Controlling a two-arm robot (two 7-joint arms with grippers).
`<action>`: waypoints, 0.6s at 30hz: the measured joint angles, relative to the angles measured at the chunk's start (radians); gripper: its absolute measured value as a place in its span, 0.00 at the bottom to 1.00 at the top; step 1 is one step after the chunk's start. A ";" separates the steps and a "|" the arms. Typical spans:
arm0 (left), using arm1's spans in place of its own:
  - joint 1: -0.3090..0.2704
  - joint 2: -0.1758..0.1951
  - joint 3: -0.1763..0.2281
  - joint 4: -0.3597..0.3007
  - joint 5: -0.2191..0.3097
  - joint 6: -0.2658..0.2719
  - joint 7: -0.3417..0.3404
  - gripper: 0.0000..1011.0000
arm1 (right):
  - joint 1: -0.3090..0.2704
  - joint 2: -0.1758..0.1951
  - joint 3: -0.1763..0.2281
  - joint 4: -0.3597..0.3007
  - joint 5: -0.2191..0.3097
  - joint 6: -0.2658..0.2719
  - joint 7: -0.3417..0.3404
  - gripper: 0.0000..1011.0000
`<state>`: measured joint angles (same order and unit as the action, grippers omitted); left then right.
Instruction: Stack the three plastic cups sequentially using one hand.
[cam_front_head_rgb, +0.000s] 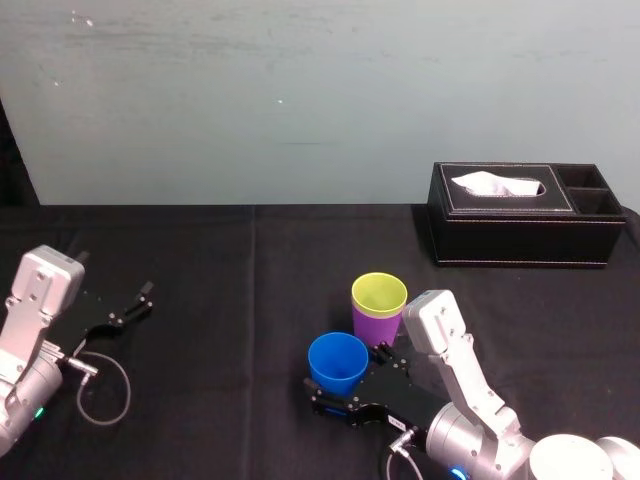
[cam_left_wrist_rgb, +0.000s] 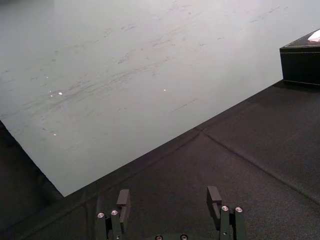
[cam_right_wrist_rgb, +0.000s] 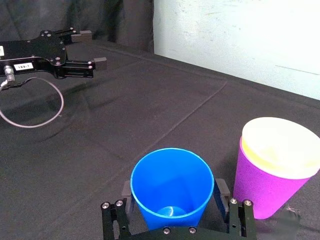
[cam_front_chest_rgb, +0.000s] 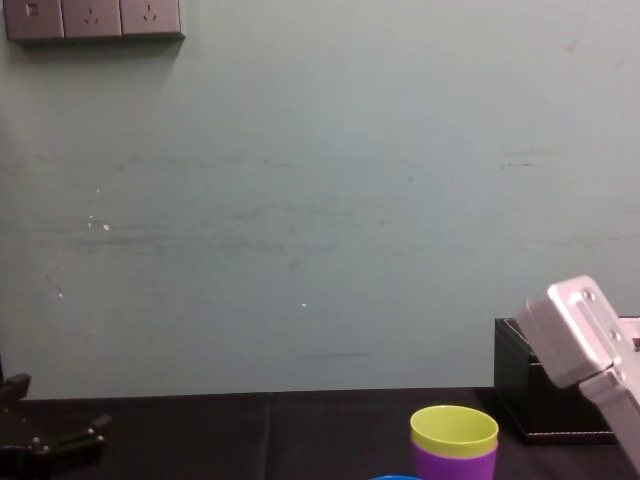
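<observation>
Jaws of the right gripper (cam_right_wrist_rgb: 172, 191) are open around the blue cup (cam_right_wrist_rgb: 170, 202). Lift it, centre it over the yellow-green cup (cam_front_head_rgb: 379, 292) at one o'clock, then lower squarely. Left gripper (cam_front_head_rgb: 135, 305) idles, splayed.

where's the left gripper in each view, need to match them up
head: left gripper at lower left, open
left wrist: gripper at bottom edge
right wrist: gripper at upper left, far off
chest: gripper in bottom left corner
shared landmark: pale wall behind the black table
</observation>
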<state>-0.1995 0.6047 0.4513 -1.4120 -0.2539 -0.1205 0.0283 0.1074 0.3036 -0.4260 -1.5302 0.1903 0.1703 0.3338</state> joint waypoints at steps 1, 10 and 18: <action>0.000 0.000 0.000 0.000 0.000 0.000 0.000 0.99 | 0.003 -0.003 -0.001 0.004 -0.002 0.000 0.000 0.99; 0.000 0.000 0.000 0.000 0.000 0.000 0.000 0.99 | 0.009 -0.012 -0.001 0.016 -0.006 0.000 0.000 0.99; 0.000 0.000 0.000 0.000 0.000 0.000 0.000 0.99 | 0.008 -0.011 0.000 0.014 -0.006 0.000 0.001 0.99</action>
<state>-0.1995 0.6047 0.4514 -1.4120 -0.2539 -0.1205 0.0283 0.1152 0.2928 -0.4261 -1.5158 0.1846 0.1703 0.3349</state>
